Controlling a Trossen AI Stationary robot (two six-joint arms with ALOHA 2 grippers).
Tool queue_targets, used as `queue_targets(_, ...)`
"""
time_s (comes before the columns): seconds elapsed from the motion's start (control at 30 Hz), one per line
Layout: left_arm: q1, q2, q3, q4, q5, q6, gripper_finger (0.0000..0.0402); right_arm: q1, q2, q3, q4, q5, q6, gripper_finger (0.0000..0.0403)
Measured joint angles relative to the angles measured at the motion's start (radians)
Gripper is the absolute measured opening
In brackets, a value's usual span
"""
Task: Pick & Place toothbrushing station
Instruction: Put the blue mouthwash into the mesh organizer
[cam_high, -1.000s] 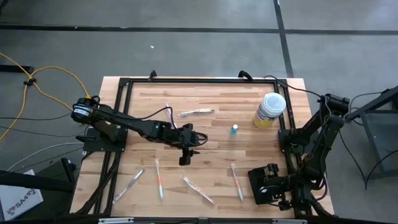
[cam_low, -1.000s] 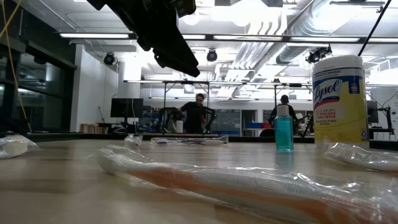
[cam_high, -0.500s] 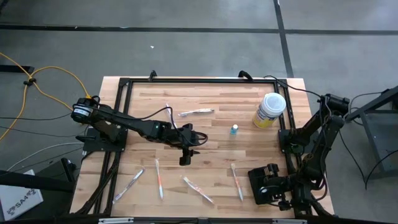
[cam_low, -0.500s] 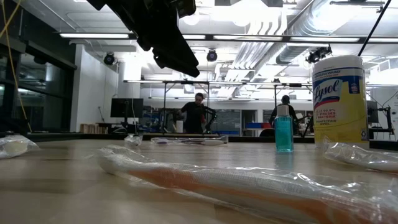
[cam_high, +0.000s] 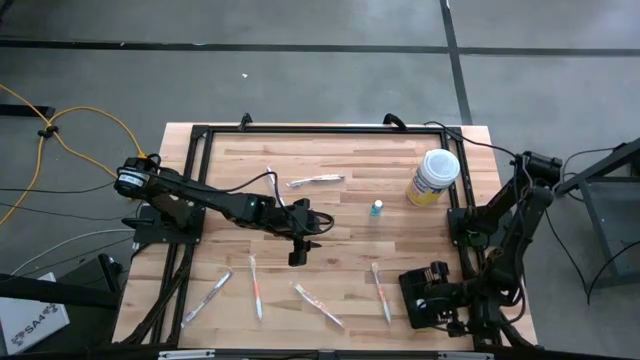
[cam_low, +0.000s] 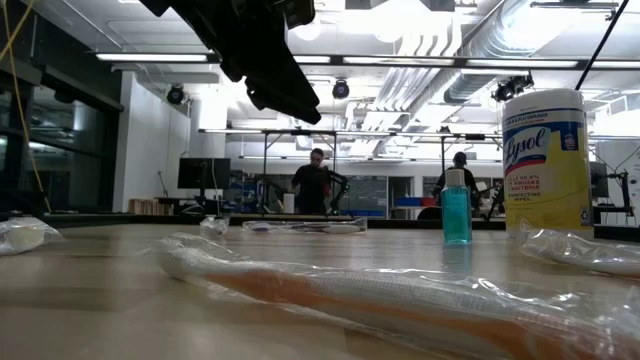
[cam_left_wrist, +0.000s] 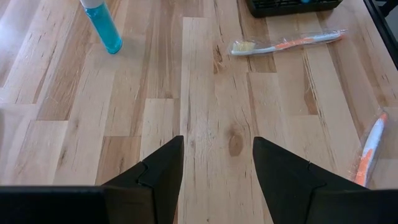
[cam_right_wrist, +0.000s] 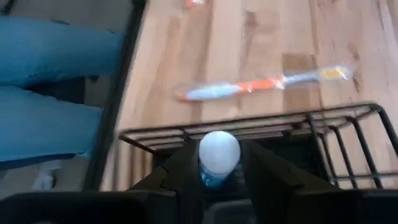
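Note:
The toothbrushing station, a black wire-mesh basket (cam_high: 412, 283) (cam_right_wrist: 348, 121), stands at the table's near right corner. My right gripper (cam_high: 432, 302) (cam_right_wrist: 219, 180) hangs over it, slanting down, shut on a small blue bottle with a white cap (cam_right_wrist: 219, 152) inside the basket. My left gripper (cam_high: 297, 257) (cam_left_wrist: 217, 168) hovers open above bare wood at mid-table, holding nothing. A second small blue bottle (cam_high: 377, 208) (cam_low: 456, 207) stands upright on the table. My right gripper has the small bottle's white cap (cam_right_wrist: 219, 144) pinched between its two fingers (cam_right_wrist: 186, 171), which come from above at a slant. The bottle stands upright within the basket's rim. The fingers hide its base, so whether it rests on the basket floor does not show.
A yellow canister with a white lid (cam_high: 434, 177) (cam_low: 545, 160) stands at the far right. Several wrapped toothbrushes lie about: (cam_high: 316, 180), (cam_high: 255, 285), (cam_high: 318, 304), (cam_high: 381, 290). A black frame (cam_high: 200, 135) edges the table. Blue trouser legs (cam_right_wrist: 43, 93) show beyond the near edge.

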Motion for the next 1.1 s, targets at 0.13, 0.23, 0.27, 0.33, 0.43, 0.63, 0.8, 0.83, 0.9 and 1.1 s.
queue_targets(0.13, 0.0, 0.0, 0.0, 0.0, 0.0, 0.0, 0.0187, -0.019, 0.001, -0.001, -0.008, -0.001, 0.024, 0.0106)
queue_targets(0.23, 0.0, 0.0, 0.0, 0.0, 0.0, 0.0, 0.0187, -0.02, 0.001, -0.001, -0.008, -0.003, 0.022, 0.0109)
queue_targets(0.27, 0.0, 0.0, 0.0, 0.0, 0.0, 0.0, 0.0187, -0.02, 0.001, -0.001, -0.008, -0.003, 0.022, 0.0112)
queue_targets(0.33, 0.0, 0.0, 0.0, 0.0, 0.0, 0.0, 0.0187, -0.02, 0.001, -0.001, -0.008, -0.007, 0.022, 0.0116)
queue_targets(0.43, 0.0, 0.0, 0.0, 0.0, 0.0, 0.0, 0.0187, -0.02, 0.0, -0.001, -0.007, -0.007, 0.022, 0.0118)
queue_targets(0.63, 0.0, 0.0, 0.0, 0.0, 0.0, 0.001, 0.0187, -0.02, 0.0, 0.0, -0.006, -0.023, 0.022, 0.0119)
queue_targets(0.8, 0.0, 0.0, 0.0, 0.0, 0.0, 0.001, 0.0187, -0.02, 0.0, 0.001, -0.004, -0.023, 0.022, 0.0123)
queue_targets(0.83, 0.0, 0.0, 0.0, 0.0, 0.0, 0.001, 0.0187, -0.02, 0.0, 0.001, -0.004, -0.023, 0.022, 0.0123)
queue_targets(0.9, 0.0, 0.0, 0.0, 0.0, 0.0, 0.001, 0.0187, -0.02, 0.0, 0.001, -0.004, -0.023, 0.022, 0.0123)
queue_targets(1.1, 0.0, 0.0, 0.0, 0.0, 0.0, 0.001, 0.0187, -0.02, -0.001, 0.001, -0.003, -0.018, 0.022, 0.0123)
